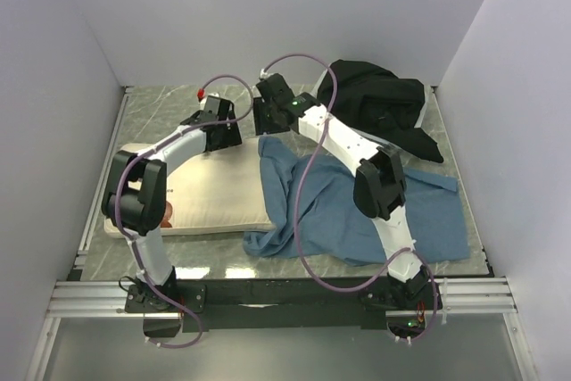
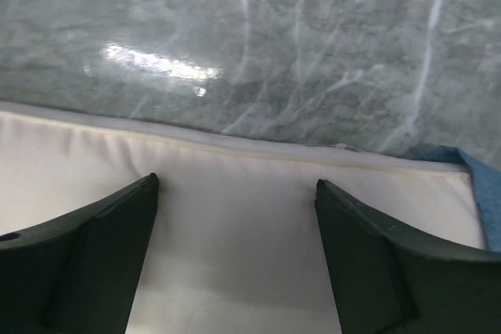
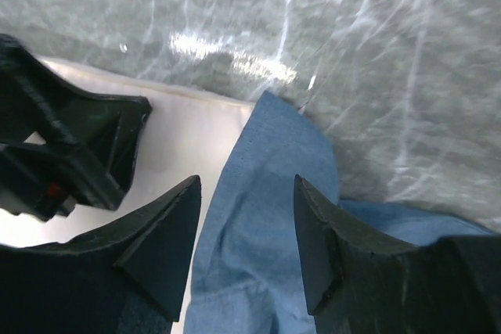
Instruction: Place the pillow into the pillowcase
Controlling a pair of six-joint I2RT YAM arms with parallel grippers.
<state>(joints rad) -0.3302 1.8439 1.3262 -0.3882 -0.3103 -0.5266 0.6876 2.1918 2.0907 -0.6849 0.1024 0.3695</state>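
Marble table — pillow, pillowcase, black cloth atop.

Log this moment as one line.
left gripper open over pillow | right gripper open over pillowcase | pillow not yet inside

Open at eleven: bare table beyond pillow. Crowded at twelve, with left gripper and right gripper side by side. Blocked at one by black cloth. Covered from three to five by pillowcase. Walled on three sides.
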